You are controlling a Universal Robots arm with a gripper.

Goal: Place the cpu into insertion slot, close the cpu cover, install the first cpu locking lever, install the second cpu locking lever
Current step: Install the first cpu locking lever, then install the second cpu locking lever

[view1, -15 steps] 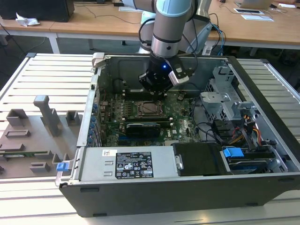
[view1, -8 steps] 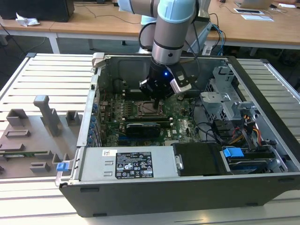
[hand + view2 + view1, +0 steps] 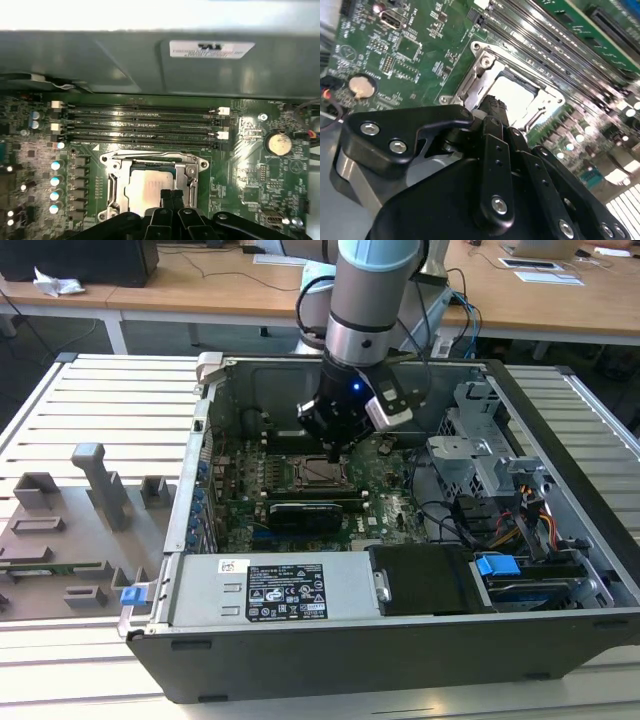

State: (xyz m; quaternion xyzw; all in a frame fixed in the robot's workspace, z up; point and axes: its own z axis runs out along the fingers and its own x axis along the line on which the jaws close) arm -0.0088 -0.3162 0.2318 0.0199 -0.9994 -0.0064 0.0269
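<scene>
The cpu [image 3: 147, 182] lies flat in the insertion slot [image 3: 323, 472] on the green motherboard, its dull silver top showing. The cpu cover [image 3: 114, 187] lies down around it as a silver frame, seen in both wrist views; the second wrist view shows the cpu [image 3: 517, 95] and the cpu cover [image 3: 482, 65] too. A thin metal lever rod [image 3: 150, 155] runs along one edge of the frame. My gripper [image 3: 170, 197] stands low over the socket's edge with its black tips shut together and nothing visible between them. It also appears as the gripper [image 3: 492, 104] and, inside the open case, the gripper [image 3: 333, 452].
Long black memory slots [image 3: 140, 125] lie beside the socket, with a coin battery [image 3: 278, 144] further off. The case wall [image 3: 150, 65] rises behind them. A power supply box [image 3: 270, 590] and a drive cage [image 3: 480, 455] flank the board. A grey fixture plate [image 3: 70, 530] sits at the exterior view's left.
</scene>
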